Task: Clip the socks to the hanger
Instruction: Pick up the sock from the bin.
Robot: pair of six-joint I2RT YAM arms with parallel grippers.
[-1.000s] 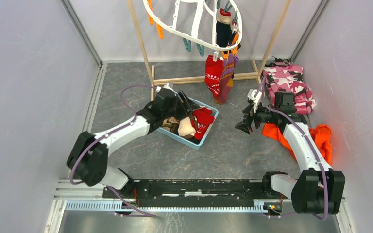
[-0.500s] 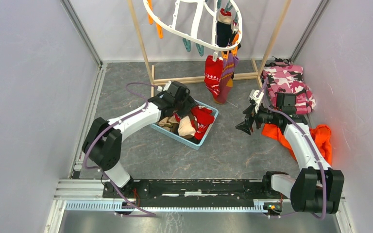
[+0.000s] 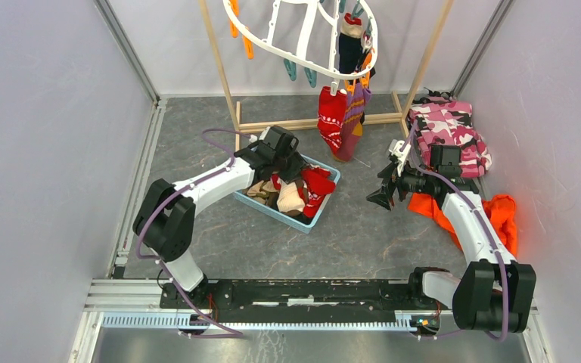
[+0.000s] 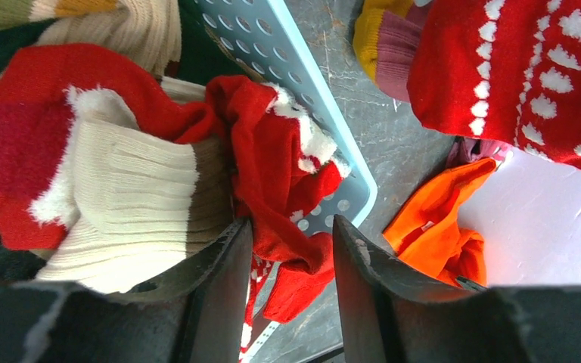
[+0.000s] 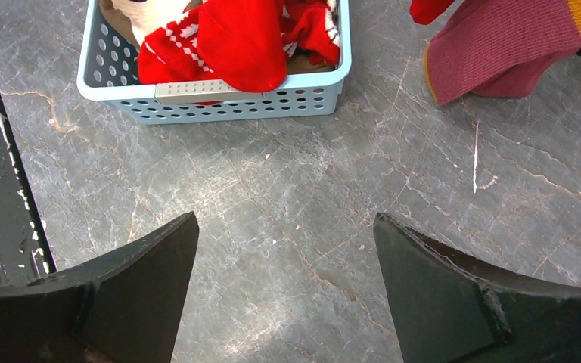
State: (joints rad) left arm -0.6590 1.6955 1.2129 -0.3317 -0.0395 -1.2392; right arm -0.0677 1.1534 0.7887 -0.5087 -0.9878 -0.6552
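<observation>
Red sock (image 4: 272, 151) lies between the jaws of left gripper (image 4: 291, 224) in basket (image 4: 271, 39), hold unclear; right gripper (image 5: 286, 227) spread wide over floor (image 5: 287, 144)

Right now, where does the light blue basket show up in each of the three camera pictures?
Top external: the basket sits at the picture's centre.
Left wrist: the basket's perforated wall runs diagonally from top centre to the middle.
Right wrist: the basket fills the top left.
Shared landmark: the red socks heaped inside it.
</observation>
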